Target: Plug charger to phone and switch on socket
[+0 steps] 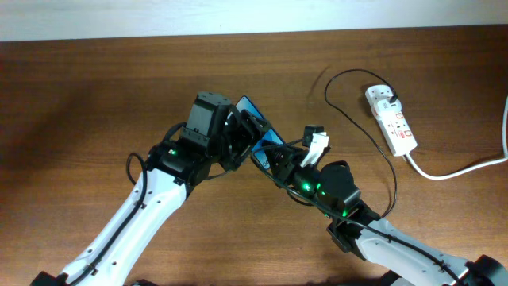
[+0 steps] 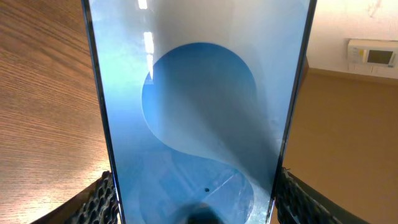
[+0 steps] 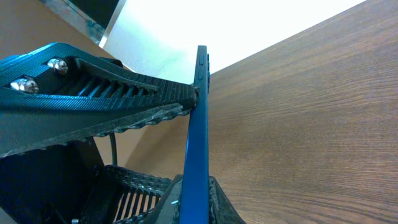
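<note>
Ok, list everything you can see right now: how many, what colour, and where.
table: one, brown wood, under everything.
phone: one, blue screen, held up in the left pincer.
socket: one, white with red switches, far right of the table.
white cord: one, from the socket to the right edge.
charger: one, black cable, looping across the table left of the socket.
wall panel: one, white, background of the left wrist view.
left pincer: one, black, shut on the phone's edges.
right pincer: one, black, at the phone's lower end, grip unclear.

A slim blue smartphone (image 3: 198, 143) stood edge-on and upright, brown wooden tabletop (image 3: 311, 124) to its right; a black ribbed plastic finger (image 3: 112, 87) touched its left side.
</note>
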Motion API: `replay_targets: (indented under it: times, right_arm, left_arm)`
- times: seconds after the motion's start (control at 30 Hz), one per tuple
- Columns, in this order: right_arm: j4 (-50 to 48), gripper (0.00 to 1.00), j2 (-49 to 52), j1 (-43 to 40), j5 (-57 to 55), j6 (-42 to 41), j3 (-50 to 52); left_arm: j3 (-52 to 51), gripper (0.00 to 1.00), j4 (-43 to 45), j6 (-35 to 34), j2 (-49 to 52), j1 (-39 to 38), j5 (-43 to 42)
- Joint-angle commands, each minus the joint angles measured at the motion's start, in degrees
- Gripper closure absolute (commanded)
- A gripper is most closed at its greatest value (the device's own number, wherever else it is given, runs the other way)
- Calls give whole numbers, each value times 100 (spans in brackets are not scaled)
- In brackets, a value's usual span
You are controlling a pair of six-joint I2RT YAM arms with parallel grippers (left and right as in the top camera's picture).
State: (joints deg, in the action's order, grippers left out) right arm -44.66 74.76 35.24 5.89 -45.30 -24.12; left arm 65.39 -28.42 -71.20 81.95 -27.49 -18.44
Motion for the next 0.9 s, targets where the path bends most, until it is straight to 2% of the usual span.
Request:
replay_targets:
  times: [0.0,0.13,0.17,0.23,0.27,0.3,0.37,0.53,0.6,0.77,0.8,0.87]
  right_arm:
    - [-155,94,-13,48,179,-72,-72]
    - [-444,96,-13,48,205,-219,-72]
    - [-428,96,-13,48,245,-356,-70]
    - [-428,96,-13,39,249,-479,-72]
    - [-450,96,-15,37,245,-667,-70]
    - [-483,96,-20,37,245,-732,-72]
    - [-643,96,-33,37,251,-887,-72]
    - [-660,96,-57,15,240,-1685,-70]
    - [-660,96,-57,-90,247,-2229,-70]
    - [-503,96,-57,-603,911,-4282,-70]
    - [-304,96,-55,-708,1193,-4708,-70]
    - [-160,96,-55,-796,1720,-4826,-70]
  left_arm:
    - [142,73,35,-17,-120,-28,-20]
    - [142,58,35,7,-120,-26,-20]
    - [142,45,35,101,-120,-26,-20]
    - [142,32,37,188,-120,-26,-17]
    - [142,21,74,278,-120,-22,-15]
    - [142,18,98,348,-120,-22,2]
    - [142,0,177,358,-120,-22,46]
    - [142,1,505,411,-181,-11,201]
    - [142,1,479,861,-343,96,221]
    - [142,1,-802,2124,-1399,988,262]
    - [142,1,-1421,2308,-1729,1220,448]
    - [142,1,-2017,2614,-2203,1456,656]
